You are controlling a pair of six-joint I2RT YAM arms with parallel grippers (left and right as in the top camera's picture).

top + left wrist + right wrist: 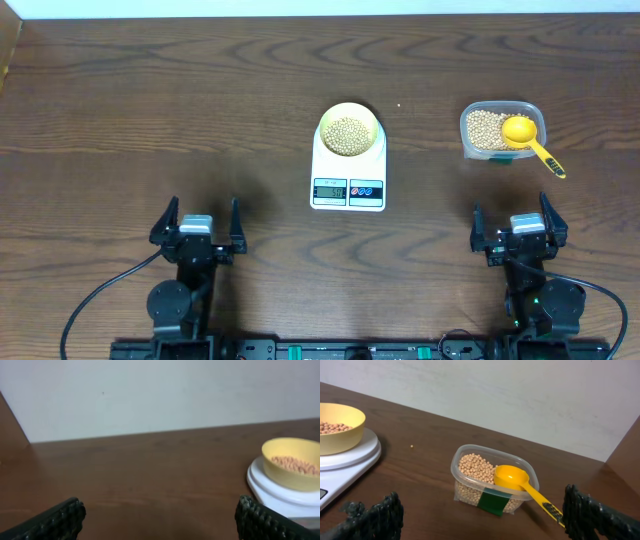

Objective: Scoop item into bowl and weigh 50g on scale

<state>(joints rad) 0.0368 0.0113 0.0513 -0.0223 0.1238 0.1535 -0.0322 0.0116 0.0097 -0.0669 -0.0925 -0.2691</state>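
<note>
A pale-yellow bowl [349, 131] [292, 463] [336, 426] holding tan beans [348, 135] sits on the white scale [348, 178] [280, 491] [345, 467] at the table's middle. More beans [476, 467] fill a clear tub [499, 131] [492, 480] at the right, with a bright yellow scoop [528, 138] [520, 482] resting in it, handle pointing out. My left gripper [198, 226] [160, 519] is open near the front left, with nothing between its fingers. My right gripper [518, 227] [482, 517] is open at the front right, below the tub, also holding nothing.
A single stray bean [411, 446] lies on the dark wooden table [150, 120] between scale and tub. A pale wall [150, 395] runs behind the table's far edge.
</note>
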